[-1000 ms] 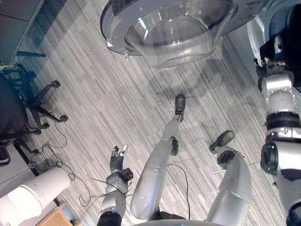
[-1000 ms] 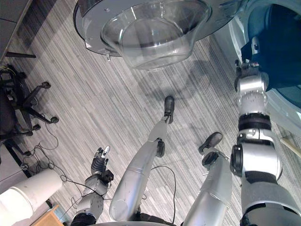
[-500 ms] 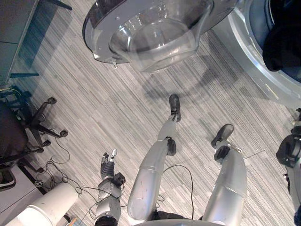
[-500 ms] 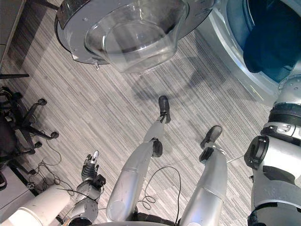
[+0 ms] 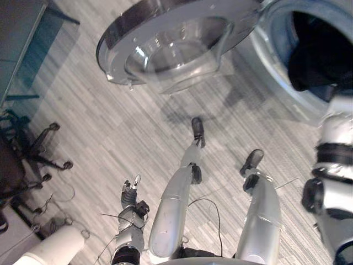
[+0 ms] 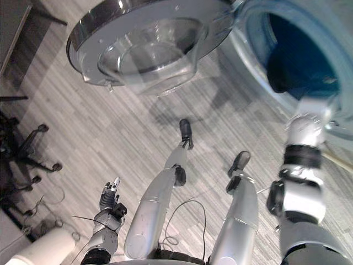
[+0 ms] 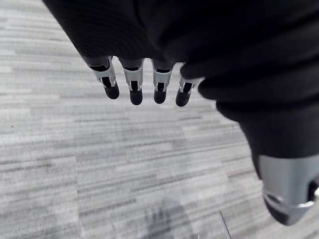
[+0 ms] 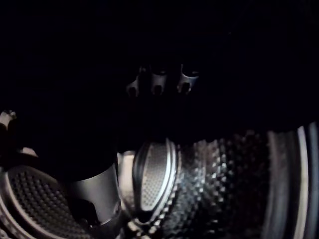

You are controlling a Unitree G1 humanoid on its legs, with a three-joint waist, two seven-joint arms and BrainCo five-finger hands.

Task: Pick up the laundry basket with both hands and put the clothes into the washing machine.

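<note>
No writing or number is legible (washing machine (image 6: 248, 49) included).

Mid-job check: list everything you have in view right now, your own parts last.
washing machine: one, pale front with a round opening, upper right.
door: one, silver rim with a clear glass bowl, swung open, top centre.
clothes: dark bundle, count unclear, inside the opening.
drum: one, perforated metal with a paddle, around the right hand.
office chair: one, black, left edge.
bin: one, white, lower left corner.
carpet: grey, striped, underfoot.
left hand: one, fingers straight, holding nothing, low above the carpet.
right hand: one, inside the drum, apparently open.
</note>
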